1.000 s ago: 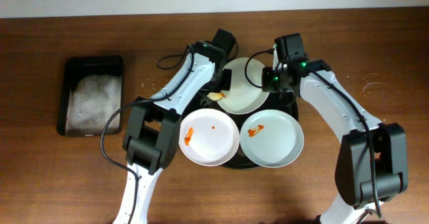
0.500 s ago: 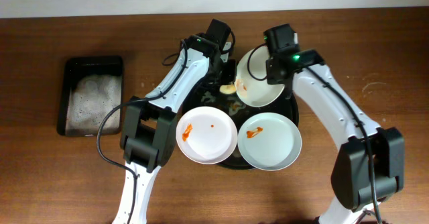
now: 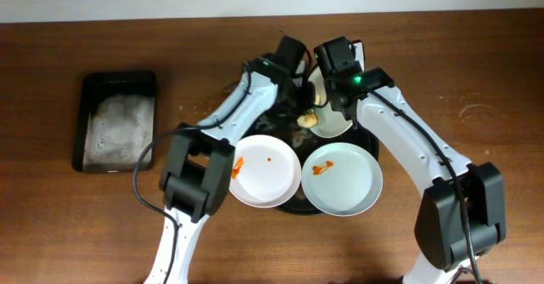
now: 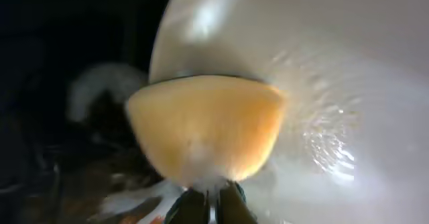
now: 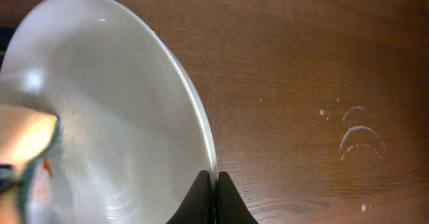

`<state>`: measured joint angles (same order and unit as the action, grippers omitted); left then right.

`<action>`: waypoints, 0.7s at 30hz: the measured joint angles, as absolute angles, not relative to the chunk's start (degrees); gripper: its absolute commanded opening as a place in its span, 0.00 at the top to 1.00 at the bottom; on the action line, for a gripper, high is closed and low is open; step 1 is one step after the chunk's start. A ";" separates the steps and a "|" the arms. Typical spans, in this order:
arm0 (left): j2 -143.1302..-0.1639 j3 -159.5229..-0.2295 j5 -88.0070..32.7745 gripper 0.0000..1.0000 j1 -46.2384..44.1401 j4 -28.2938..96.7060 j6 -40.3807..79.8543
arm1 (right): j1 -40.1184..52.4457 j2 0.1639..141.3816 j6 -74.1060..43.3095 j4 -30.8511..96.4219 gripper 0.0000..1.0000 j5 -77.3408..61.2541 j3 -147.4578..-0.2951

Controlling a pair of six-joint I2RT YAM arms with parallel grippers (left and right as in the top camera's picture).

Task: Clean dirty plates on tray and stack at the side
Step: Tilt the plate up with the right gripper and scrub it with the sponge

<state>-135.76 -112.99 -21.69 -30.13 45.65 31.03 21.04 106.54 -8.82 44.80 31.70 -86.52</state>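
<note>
Your right tool is pinched shut on the rim of the tilted plate, holding it on edge over the far side of the tray with its face turned toward your left tool. That left tool is clamped on the yellow sponge, which presses against the plate's face. The second plate and third plate lie flat on the tray's near side, close under your scrubbing stroke.

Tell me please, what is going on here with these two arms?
The right gripper holds one white plate by its rim, tilted up above the back of the black tray. The left gripper presses a yellow sponge against the plate's face. Two more plates lie flat on the tray, both with orange-red smears, not yet cleaned. A black tub with foam sits far left.
</note>
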 measured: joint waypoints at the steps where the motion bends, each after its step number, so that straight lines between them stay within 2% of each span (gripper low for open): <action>1: -135.76 -111.61 -21.67 1.00 -30.83 43.75 32.53 | 21.04 106.54 -8.80 44.84 0.96 31.75 -86.52; 4: -135.50 -109.30 -20.56 1.00 -32.14 40.16 36.14 | 20.93 106.54 -8.80 45.10 0.96 32.12 -86.56; 11: -134.76 -109.16 -12.51 1.00 -32.49 44.62 37.60 | 20.95 106.54 -8.78 46.17 0.96 31.62 -86.59; 21: -131.04 -108.95 -12.34 1.00 -25.43 47.27 35.31 | 21.15 106.54 -8.80 46.33 0.96 30.83 -86.59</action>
<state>-131.04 -108.95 -12.34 -25.43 47.27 35.31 21.15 106.54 -8.80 46.33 30.83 -86.59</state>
